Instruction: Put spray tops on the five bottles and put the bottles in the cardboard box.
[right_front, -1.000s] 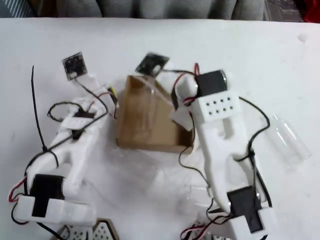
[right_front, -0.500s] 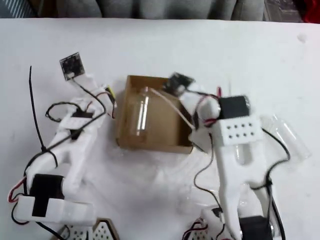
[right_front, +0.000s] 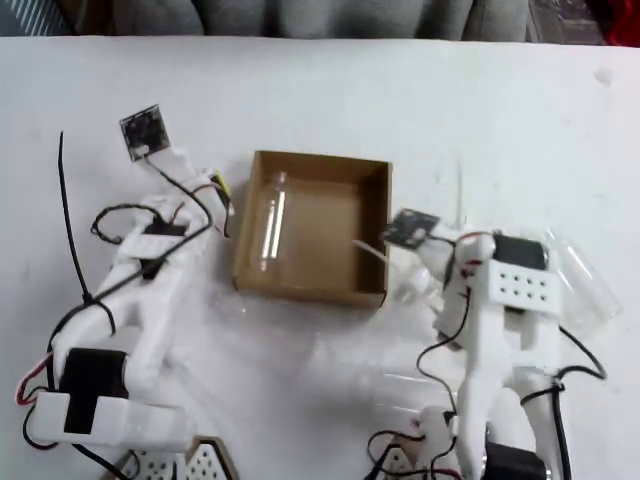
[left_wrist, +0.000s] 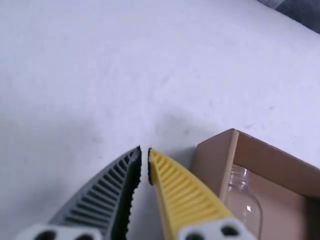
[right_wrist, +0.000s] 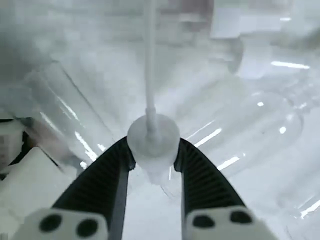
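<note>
Right arm pulled back from cardboard box (right_front: 320, 162) toward near right of bench (right_front: 450, 90). Right end effector (right_wrist: 152, 150) clamped on spray top (right_wrist: 152, 136), dip tube pointing ahead; clear bottles (right_wrist: 250, 120) lie on bench beneath. Left end effector (left_wrist: 144, 159) fingers together, just beside box's left wall. One bottle (right_front: 265, 225) lies inside box along left wall.

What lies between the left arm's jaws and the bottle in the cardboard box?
In the left wrist view, bare table, then the wall of the cardboard box, separate the left gripper from the bottle.
</note>
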